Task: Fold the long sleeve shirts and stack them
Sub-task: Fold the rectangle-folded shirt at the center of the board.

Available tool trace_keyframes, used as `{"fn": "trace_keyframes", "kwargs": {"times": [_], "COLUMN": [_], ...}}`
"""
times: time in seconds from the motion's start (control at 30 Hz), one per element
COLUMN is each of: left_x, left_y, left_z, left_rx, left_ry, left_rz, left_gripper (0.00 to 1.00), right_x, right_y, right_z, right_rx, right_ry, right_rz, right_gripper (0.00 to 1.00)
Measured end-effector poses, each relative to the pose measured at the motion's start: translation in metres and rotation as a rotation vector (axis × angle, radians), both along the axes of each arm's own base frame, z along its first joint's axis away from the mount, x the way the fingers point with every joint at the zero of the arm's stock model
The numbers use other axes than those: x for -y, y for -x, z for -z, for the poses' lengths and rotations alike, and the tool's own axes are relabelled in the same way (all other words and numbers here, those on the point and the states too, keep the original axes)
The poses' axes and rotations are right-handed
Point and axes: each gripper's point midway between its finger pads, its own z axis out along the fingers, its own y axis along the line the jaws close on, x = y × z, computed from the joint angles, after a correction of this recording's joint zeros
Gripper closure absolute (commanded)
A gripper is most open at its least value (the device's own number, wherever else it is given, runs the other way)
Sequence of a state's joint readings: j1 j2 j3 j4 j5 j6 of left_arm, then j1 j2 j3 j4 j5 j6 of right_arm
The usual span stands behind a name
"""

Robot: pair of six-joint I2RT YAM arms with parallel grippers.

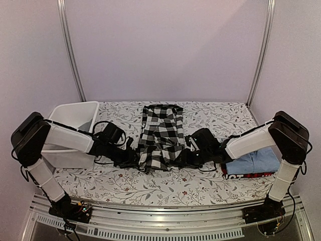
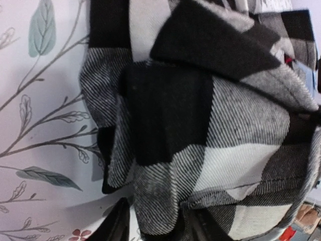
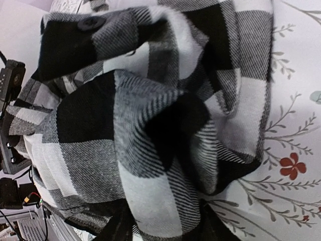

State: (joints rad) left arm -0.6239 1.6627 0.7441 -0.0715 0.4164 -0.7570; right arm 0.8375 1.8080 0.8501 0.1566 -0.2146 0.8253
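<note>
The black-and-white checked long sleeve shirt (image 1: pixel 160 135) lies folded into a long strip down the middle of the table. My left gripper (image 1: pixel 129 156) is at its near left edge, my right gripper (image 1: pixel 186 156) at its near right edge. In the left wrist view a bunched fold of the checked shirt (image 2: pixel 200 130) sits between the dark fingers of the left gripper (image 2: pixel 163 221). In the right wrist view a thick fold of the checked shirt (image 3: pixel 150 115) fills the gap of the right gripper (image 3: pixel 163 226). A light blue shirt (image 1: pixel 257 160) lies folded on a red-and-black one (image 1: pixel 246 175) at the right.
A white plastic tub (image 1: pixel 75 118) stands at the back left, behind the left arm. The flowered tablecloth (image 1: pixel 165 186) covers the table. Pale lavender walls with metal posts close in the back and sides.
</note>
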Motion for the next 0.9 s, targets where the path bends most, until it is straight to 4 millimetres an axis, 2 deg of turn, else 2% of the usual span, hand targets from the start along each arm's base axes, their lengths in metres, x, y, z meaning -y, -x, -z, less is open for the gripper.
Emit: {"fn": "trace_keyframes", "kwargs": {"times": [0.13, 0.27, 0.4, 0.6, 0.67, 0.77, 0.9], "left_x": [0.001, -0.004, -0.008, -0.008, -0.003, 0.006, 0.014], "left_y": [0.009, 0.021, 0.029, 0.035, 0.029, 0.008, -0.039], "left_z": [0.004, 0.001, -0.010, -0.023, -0.033, -0.052, -0.068], "left_rx": [-0.013, -0.027, -0.034, -0.050, -0.034, 0.008, 0.057], "left_ry": [0.003, 0.001, 0.004, 0.006, 0.017, 0.046, 0.074], "left_rz": [0.016, 0.026, 0.031, 0.050, 0.054, 0.057, 0.036], "left_gripper": [0.91, 1.00, 1.00, 1.00, 1.00, 1.00, 1.00], "right_x": [-0.009, -0.011, -0.007, -0.013, -0.018, -0.021, -0.016], "right_y": [0.011, 0.023, 0.029, 0.024, 0.019, 0.005, -0.027], "right_z": [-0.001, 0.003, 0.004, -0.023, -0.031, -0.045, -0.060], "right_rx": [-0.004, -0.023, -0.040, -0.009, 0.003, 0.024, 0.042], "right_ry": [-0.011, -0.008, -0.005, -0.049, -0.064, -0.094, -0.132], "right_rz": [-0.028, -0.039, -0.035, -0.030, -0.028, -0.016, 0.031], "right_gripper": [0.85, 0.94, 0.95, 0.95, 0.95, 0.95, 0.95]}}
